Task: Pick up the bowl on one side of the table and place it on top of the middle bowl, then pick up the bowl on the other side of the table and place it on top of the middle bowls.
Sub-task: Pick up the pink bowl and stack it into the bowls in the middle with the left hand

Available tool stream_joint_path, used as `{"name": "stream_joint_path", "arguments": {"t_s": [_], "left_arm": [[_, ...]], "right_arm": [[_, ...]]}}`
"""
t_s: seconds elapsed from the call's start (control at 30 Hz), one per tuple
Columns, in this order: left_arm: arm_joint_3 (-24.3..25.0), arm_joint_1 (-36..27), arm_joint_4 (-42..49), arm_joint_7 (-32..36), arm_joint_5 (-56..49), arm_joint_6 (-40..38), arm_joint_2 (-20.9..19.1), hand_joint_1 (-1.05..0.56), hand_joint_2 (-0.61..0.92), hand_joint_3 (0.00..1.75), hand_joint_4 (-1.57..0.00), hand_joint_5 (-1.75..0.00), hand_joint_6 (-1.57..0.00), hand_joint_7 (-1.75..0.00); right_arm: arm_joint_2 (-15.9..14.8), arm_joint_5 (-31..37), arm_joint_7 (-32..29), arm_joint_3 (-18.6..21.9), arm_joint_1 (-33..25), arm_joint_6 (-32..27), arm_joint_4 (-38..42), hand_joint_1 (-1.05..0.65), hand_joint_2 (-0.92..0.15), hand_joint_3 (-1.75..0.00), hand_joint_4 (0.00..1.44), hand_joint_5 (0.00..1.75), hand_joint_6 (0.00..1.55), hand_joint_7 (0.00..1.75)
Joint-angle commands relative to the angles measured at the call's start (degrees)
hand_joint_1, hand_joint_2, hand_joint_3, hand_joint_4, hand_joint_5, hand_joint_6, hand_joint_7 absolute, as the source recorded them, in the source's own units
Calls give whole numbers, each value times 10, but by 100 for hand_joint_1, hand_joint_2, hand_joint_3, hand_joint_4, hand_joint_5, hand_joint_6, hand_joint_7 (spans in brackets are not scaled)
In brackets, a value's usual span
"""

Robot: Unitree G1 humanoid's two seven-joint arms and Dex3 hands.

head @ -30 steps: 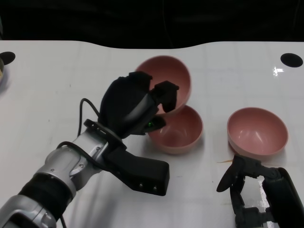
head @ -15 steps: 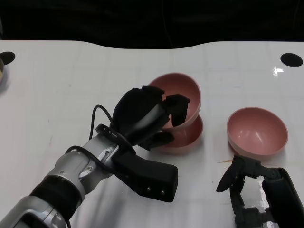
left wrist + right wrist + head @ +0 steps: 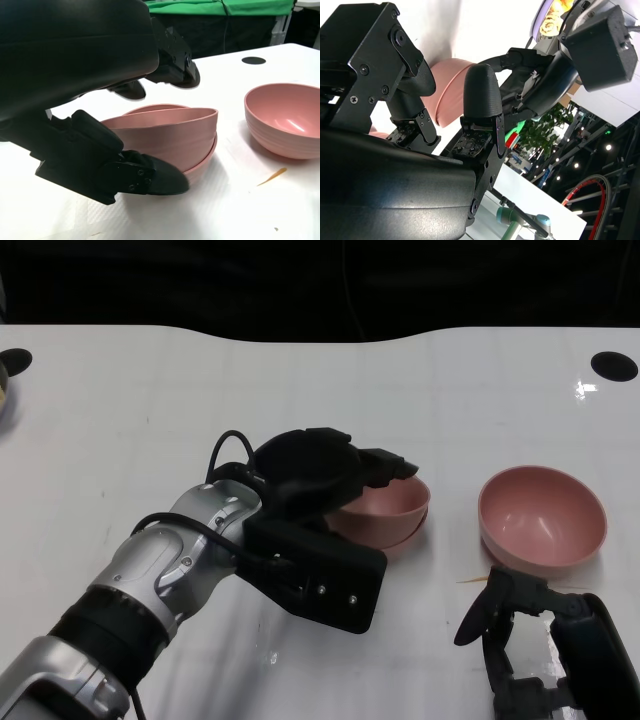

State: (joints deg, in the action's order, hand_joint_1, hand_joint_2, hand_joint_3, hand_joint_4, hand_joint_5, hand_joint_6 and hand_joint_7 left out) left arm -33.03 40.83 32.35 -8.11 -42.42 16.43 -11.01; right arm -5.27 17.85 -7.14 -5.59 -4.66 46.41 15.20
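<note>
My left hand (image 3: 315, 475) has let go of a pink bowl (image 3: 385, 502) that sits nested, slightly tilted, in the middle pink bowl (image 3: 400, 540). In the left wrist view the thumb (image 3: 145, 175) lies against the upper bowl's (image 3: 165, 135) outer wall, the other fingers (image 3: 172, 65) arch over its rim, and the lower bowl (image 3: 202, 167) shows only as a rim beneath. A third pink bowl (image 3: 542, 517) stands alone to the right, also in the left wrist view (image 3: 285, 120). My right hand (image 3: 505, 620) rests near the table's front edge, just in front of that bowl, fingers apart and empty.
A thin orange sliver (image 3: 475, 580) lies on the white table between the stack and my right hand. Black round holes mark the table's far right (image 3: 613, 366) and far left (image 3: 15, 362). The table's back edge meets a dark background.
My left hand has carried its bowl down and to the right, from tilted above the middle bowl to nested inside it. The right hand and right bowl have not moved.
</note>
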Motion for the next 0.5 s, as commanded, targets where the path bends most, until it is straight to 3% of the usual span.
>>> {"name": "stream_joint_path", "arguments": {"t_s": [0.03,0.23,0.5], "left_arm": [[3,0,-15,-14,-1,-9,-12,-95,92,49,0,-13,-9,0],[-2,-20,-38,-3,-16,-21,-22,-97,92,48,0,-2,-5,0],[-12,-74,-61,37,-52,-45,-25,-83,92,37,0,0,0,0]], "right_arm": [[-5,-6,1,1,-2,0,-4,17,-13,-169,87,173,83,137],[-5,-7,0,0,-2,3,-2,18,-13,-169,88,172,84,138],[-4,-6,-2,1,-3,3,-7,18,-12,-169,88,173,83,137]]}}
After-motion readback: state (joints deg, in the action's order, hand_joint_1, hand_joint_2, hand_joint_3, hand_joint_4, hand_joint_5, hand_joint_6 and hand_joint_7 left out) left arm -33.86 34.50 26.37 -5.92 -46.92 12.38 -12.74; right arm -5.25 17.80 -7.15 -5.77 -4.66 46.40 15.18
